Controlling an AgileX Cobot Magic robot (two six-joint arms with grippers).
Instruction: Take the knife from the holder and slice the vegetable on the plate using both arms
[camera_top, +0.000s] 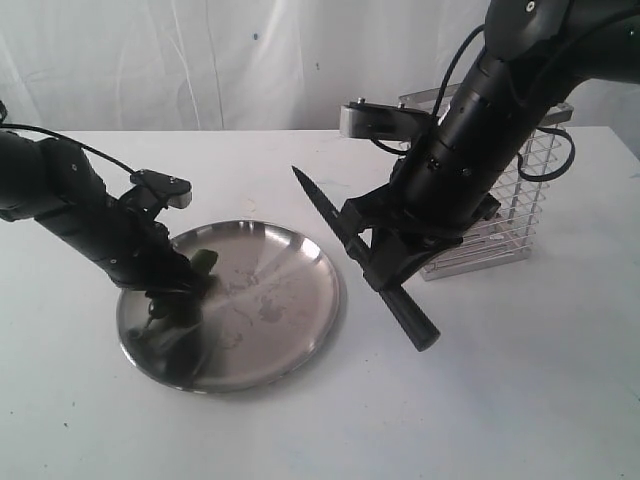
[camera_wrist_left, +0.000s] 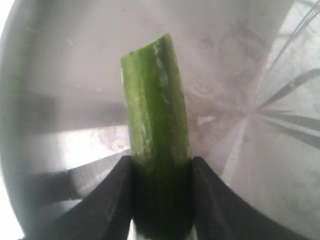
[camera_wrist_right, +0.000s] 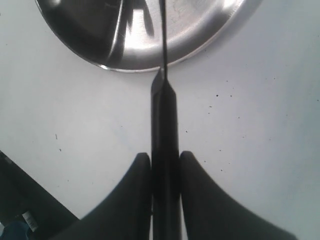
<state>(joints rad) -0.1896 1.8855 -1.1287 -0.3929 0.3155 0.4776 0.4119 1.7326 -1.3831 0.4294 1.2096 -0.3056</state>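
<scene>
The plate (camera_top: 290, 290) lies on the table (camera_top: 500, 400), left of centre in the exterior view. The vegetable (camera_top: 203, 262) sits on the plate's left part, between the fingers of the left pincer (camera_top: 180, 290), which reaches in from the left. The holder (camera_top: 520, 215) stands on the table behind and right of the plate, apart from it. Between them the right pincer (camera_top: 385, 265) grips the knife (camera_top: 322, 208), tilted, tip toward the back left, handle end toward the front right.

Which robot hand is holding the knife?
The right gripper, beside the wire holder, clamps the black knife; the left gripper pinches the green vegetable on the plate.
</scene>
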